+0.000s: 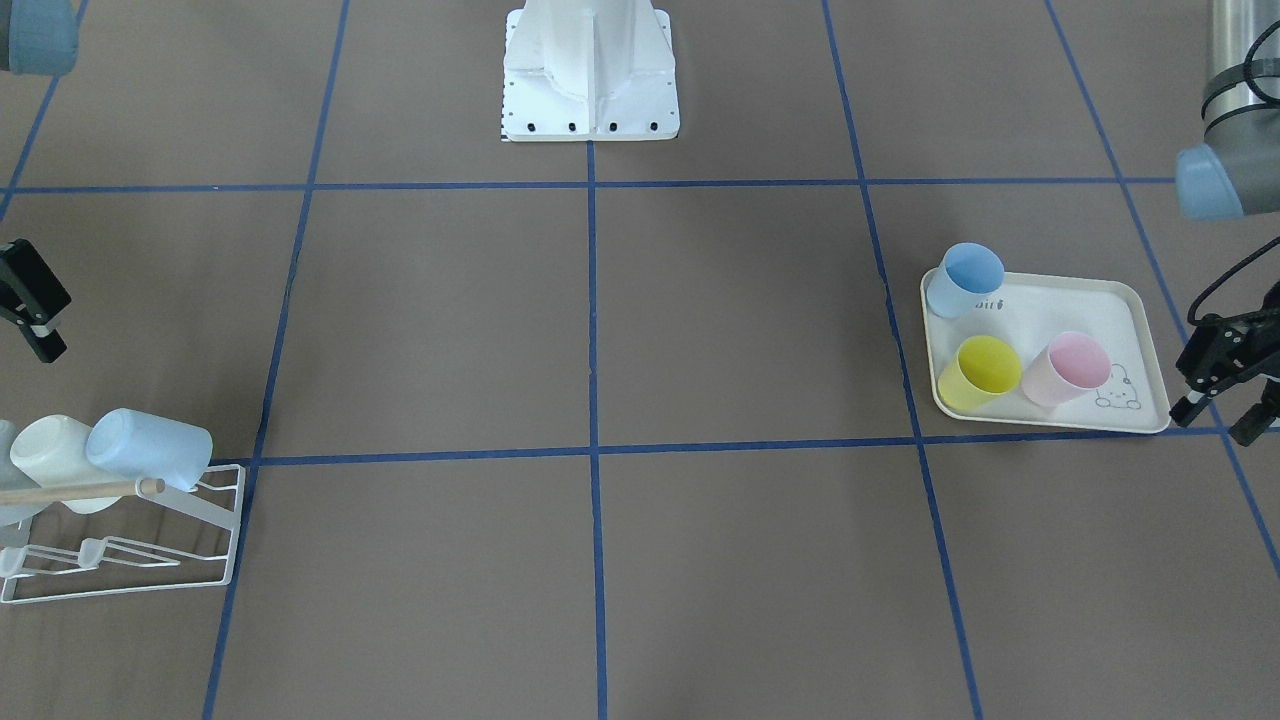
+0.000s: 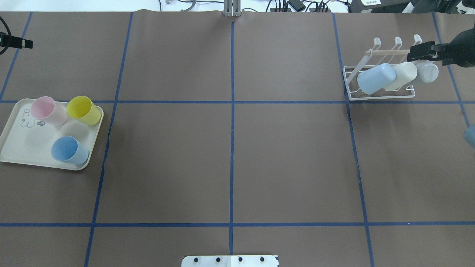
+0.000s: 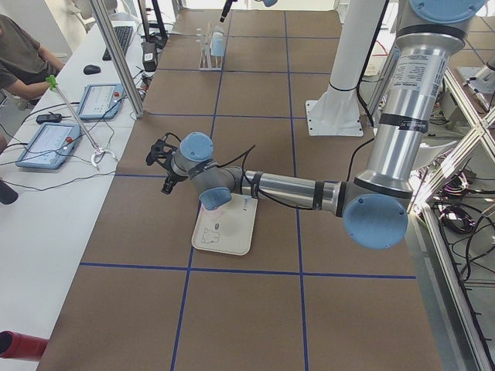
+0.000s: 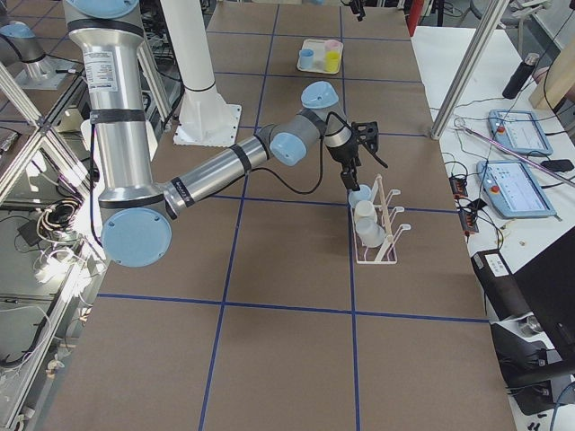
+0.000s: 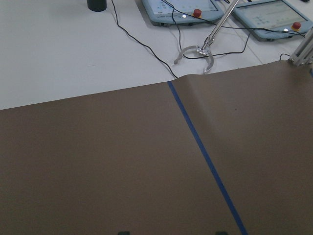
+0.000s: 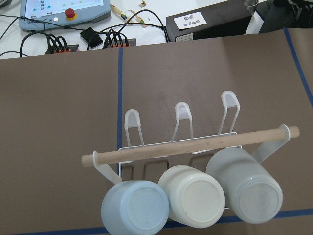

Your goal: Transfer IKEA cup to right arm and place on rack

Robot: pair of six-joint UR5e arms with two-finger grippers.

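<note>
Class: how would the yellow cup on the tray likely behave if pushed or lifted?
The yellow cup looks like thin plastic, so probably light and stiff. It stands upright on a narrower base, so a push near the rim may tip it. Its smooth wall might slip in a loose grip.

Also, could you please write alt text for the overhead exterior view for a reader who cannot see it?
A white wire rack at the table's right holds three inverted cups, pale blue, cream and greyish, with the right gripper hovering near its wooden rod. On the left, a cream tray carries upright pink, yellow and blue cups.
</note>
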